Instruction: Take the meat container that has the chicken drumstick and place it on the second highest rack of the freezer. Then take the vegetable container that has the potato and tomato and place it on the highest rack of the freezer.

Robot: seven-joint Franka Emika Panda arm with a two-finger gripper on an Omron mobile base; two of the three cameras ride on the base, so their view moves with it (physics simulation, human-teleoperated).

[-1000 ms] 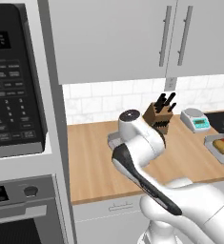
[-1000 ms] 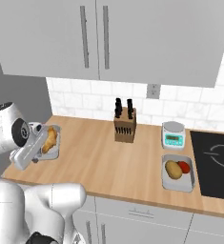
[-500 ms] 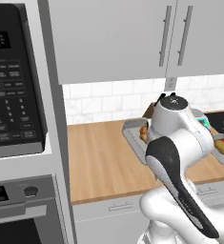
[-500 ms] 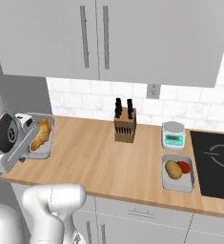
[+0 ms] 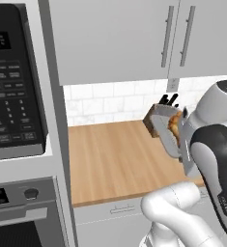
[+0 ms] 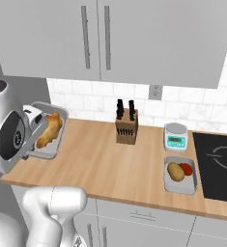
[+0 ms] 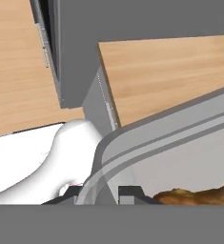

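The grey meat container (image 6: 55,140) hangs tilted above the left end of the counter, with the golden-brown chicken drumstick (image 6: 48,131) lying inside it. My gripper (image 6: 35,117) is shut on the container's rim. In the hand view that rim (image 7: 147,139) runs between my fingertips (image 7: 130,192), and the drumstick (image 7: 199,196) shows at the lower right. From the left base view the container (image 5: 159,127) is edge-on in front of my arm. The vegetable container (image 6: 190,183) rests on the counter with the potato (image 6: 176,171) and tomato (image 6: 186,168). The freezer and its racks are out of view.
A knife block (image 6: 126,128) stands at the backsplash, a small scale (image 6: 176,136) to its right, and a black cooktop (image 6: 216,161) at the far right. A microwave (image 5: 13,82) and oven (image 5: 18,212) fill the tall unit on the left. Wall cabinets (image 6: 95,38) hang overhead.
My arm has swung round with the meat container, which has risen off the counter and tipped more steeply. The vegetable container has not moved.
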